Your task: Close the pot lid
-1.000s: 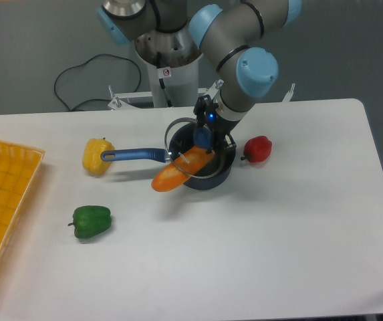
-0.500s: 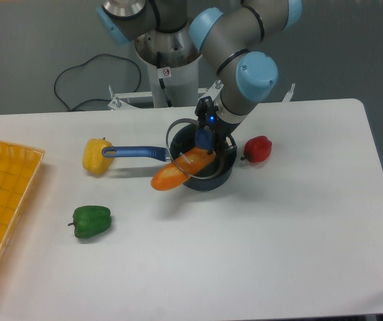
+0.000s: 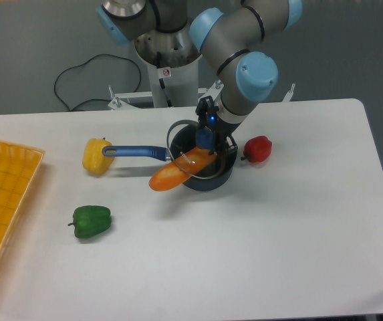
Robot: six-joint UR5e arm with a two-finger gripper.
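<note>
You have a long orange vegetable (image 3: 175,174) lying across the pot (image 3: 208,175): one end sits inside, the other sticks out over the left rim above the table (image 3: 278,234), so it stands in the way of the lid (image 3: 188,148) seating flat. Just right of the pot, close to it, sits a red pepper (image 3: 258,149). At the far tip of the pot's blue handle (image 3: 134,153) you see a yellow pepper (image 3: 97,156), touching or nearly touching it. A green pepper (image 3: 91,221) lies well apart, toward the front left, and a yellow mesh tray (image 3: 1,200) runs along the left edge of the table.

The pot is small, round and dark, near the middle of the table, handle pointing left. The clear glass lid with its thin metal rim hangs tilted above the pot's opening. The end effector (image 3: 204,138) is clamped on the lid's blue knob (image 3: 203,139).
</note>
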